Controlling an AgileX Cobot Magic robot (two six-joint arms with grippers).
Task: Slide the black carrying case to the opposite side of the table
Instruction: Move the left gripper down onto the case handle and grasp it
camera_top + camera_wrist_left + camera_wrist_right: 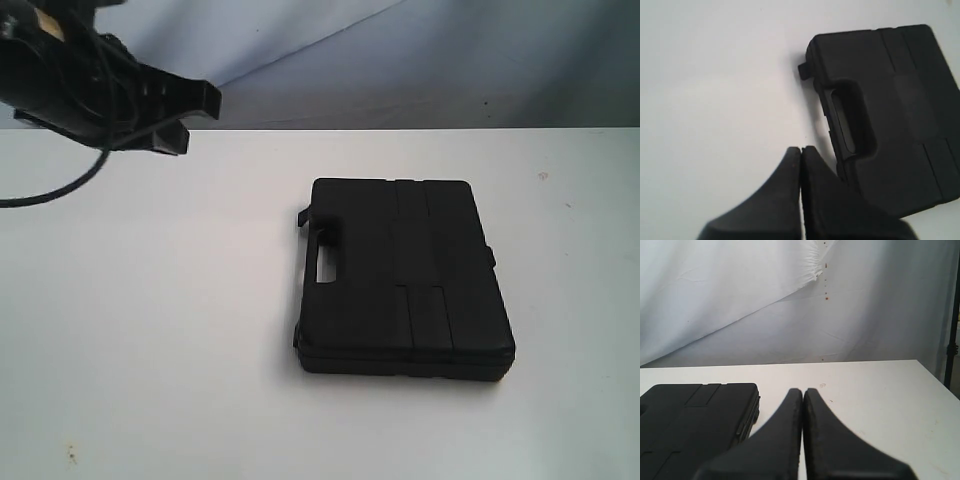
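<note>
Your black case (pixel 405 275) lies flat and shut on the white surface (pixel 150 330), a little right of the middle in the exterior view, with its long sides running away from the camera. Its moulded handle (pixel 325 262) faces the left side of that view, and a small tab (pixel 303 217) sticks out at the far end of the same edge. The bare surface spreads wide around the case on every side, with a few tiny specks on it. Your left claw (pixel 801 149) is pressed fully together, fingertip against fingertip, and has hold of nothing. In the exterior view it hangs over the far left part of the surface, well apart from the case, with a dark cable (pixel 60 190) looping down from the arm behind it. Through its own wrist camera you look down on the handle side of the case. Your right claw (pixel 803 390) is likewise closed tight on nothing. The case lies close beside it in the right wrist view, but you cannot tell from that view whether they touch. Beyond the far edge of the surface hangs a creased white cloth (pixel 740 290).
</note>
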